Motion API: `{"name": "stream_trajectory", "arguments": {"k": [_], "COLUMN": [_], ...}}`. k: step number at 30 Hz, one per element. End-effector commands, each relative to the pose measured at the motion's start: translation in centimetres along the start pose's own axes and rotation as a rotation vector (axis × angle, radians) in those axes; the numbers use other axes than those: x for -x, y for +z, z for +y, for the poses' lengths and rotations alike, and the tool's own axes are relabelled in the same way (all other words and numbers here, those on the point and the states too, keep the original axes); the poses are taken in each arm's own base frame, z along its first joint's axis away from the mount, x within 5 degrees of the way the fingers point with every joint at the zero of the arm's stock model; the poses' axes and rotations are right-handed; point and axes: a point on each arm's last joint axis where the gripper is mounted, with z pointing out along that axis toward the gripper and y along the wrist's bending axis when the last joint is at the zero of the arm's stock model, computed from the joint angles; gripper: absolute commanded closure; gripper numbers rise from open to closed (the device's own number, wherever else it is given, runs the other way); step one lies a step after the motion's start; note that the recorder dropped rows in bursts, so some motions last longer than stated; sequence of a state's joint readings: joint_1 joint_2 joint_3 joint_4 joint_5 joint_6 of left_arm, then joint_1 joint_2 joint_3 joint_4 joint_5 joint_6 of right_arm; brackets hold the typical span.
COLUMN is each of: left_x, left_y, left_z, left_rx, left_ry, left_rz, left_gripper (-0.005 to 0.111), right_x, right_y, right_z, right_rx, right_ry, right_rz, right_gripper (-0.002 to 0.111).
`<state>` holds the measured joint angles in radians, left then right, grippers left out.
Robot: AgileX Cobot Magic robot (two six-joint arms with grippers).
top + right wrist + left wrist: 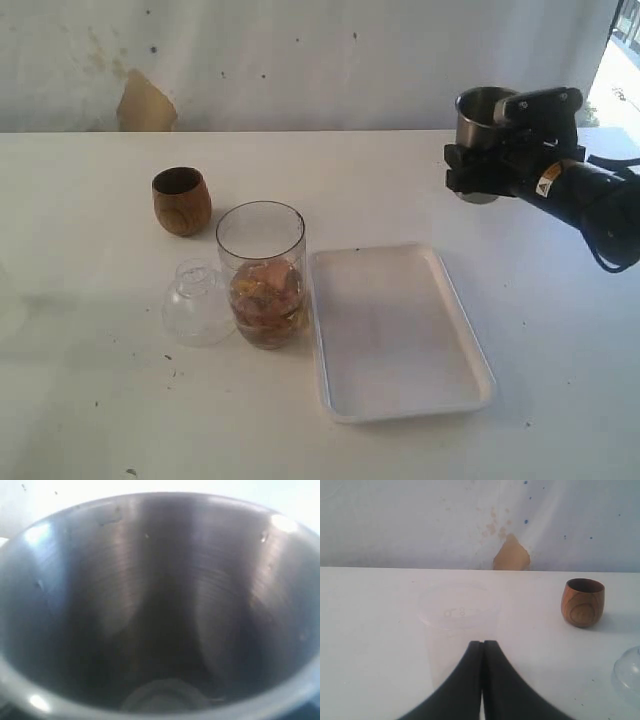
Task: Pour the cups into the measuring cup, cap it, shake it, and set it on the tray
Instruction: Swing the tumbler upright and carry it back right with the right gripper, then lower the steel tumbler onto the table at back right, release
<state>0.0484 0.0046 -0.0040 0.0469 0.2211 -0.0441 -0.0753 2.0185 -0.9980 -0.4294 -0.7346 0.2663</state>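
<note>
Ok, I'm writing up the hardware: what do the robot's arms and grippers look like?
The right arm is black with a rounded wrist, a small yellow-and-white sticker and a black cable looping below. The right gripper is black and boxy. The left gripper shows two smooth black fingers that curve and taper; the left arm itself is out of view.

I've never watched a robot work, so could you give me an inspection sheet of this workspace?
Surface: white table, few dark specks.
Job's things: wooden cup upright; measuring cup uncapped, brownish pieces inside; cap lying beside it; tray bare; steel tumbler held.
Clutter: frosted translucent cup.
End effectors: left end effector shut, empty; right end effector grips steel tumbler.
Cables: black cable under right arm.
Surroundings: stained white wall, tan patch.
</note>
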Motion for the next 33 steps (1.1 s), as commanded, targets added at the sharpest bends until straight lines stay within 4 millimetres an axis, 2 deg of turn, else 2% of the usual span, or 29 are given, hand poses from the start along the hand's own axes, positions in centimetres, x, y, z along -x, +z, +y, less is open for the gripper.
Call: {"name": "stream_trajectory", "arguments": {"k": [1, 7, 11, 28, 30, 33], "left_x": [0.0, 0.0, 0.0, 0.0, 0.0, 0.0], "left_y": [0.0, 0.0, 0.0, 0.0, 0.0, 0.0], "left_z": [0.0, 0.0, 0.0, 0.0, 0.0, 0.0], "left_rx": [0.000, 0.000, 0.000, 0.000, 0.000, 0.000], "left_ry": [-0.002, -0.002, -0.002, -0.002, -0.002, -0.002], "left_rz": [-0.010, -0.010, -0.010, -0.010, -0.010, -0.010], "left_gripper": [0.107, 0.107, 0.107, 0.107, 0.107, 0.107], "right_x": [-0.8, -3.8, -4.0, -4.8, -4.9, -5.2], "right_y": [0.7, 2.0, 2.1, 2.3, 2.3, 2.3], "right_z": [-0.5, -0.7, -0.7, -0.7, -0.7, -0.7], "right_rx": [0.030, 0.026, 0.029, 0.028, 0.027, 0.024], "right_ry": [0.011, 0.000, -0.038, -0.013, -0.011, -0.005], "right_rz": [-0.096, -0.016, -0.018, 0.018, 0.031, 0.047], "right_gripper": [0.108, 0.108, 0.108, 0.108, 0.104, 0.085]}}
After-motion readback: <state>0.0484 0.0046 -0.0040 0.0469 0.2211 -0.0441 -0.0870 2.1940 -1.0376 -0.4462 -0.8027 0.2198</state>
